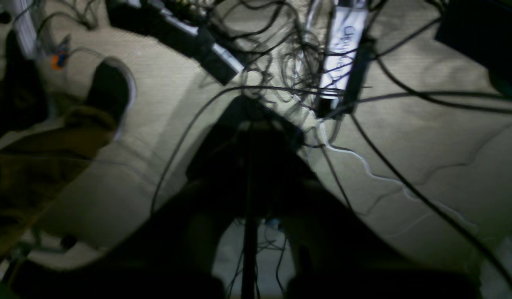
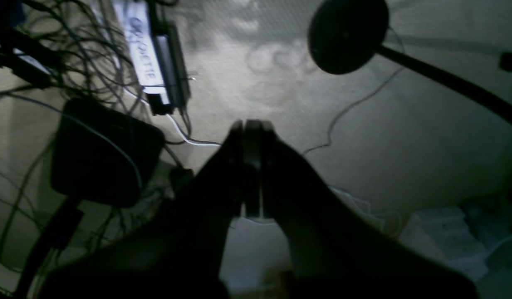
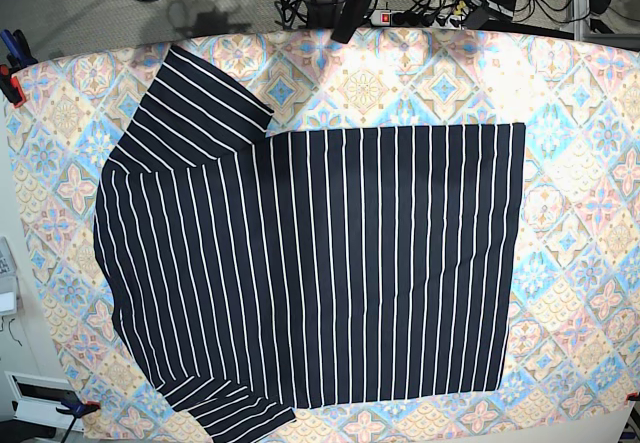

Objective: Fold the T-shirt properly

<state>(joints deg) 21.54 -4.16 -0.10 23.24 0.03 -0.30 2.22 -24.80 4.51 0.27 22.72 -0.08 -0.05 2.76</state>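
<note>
The T-shirt (image 3: 320,273), black with thin white stripes, lies spread flat on the patterned tablecloth (image 3: 580,163) in the base view. Its sleeves point to the upper left and lower left, and its straight hem runs down the right side. Both gripper tips show at the top edge of the base view. Both wrist views look down at the floor, away from the shirt. My left gripper (image 1: 249,124) is a dark silhouette with its fingers together. My right gripper (image 2: 251,124) has its fingers pressed shut with nothing between them.
Clamps hold the tablecloth at the left corners (image 3: 12,75) (image 3: 75,408). On the carpet lie tangled cables (image 1: 289,70), a power strip (image 2: 143,54) and a black box (image 2: 102,153). A person's shoe (image 1: 110,89) and a round black stand base (image 2: 347,37) are also there.
</note>
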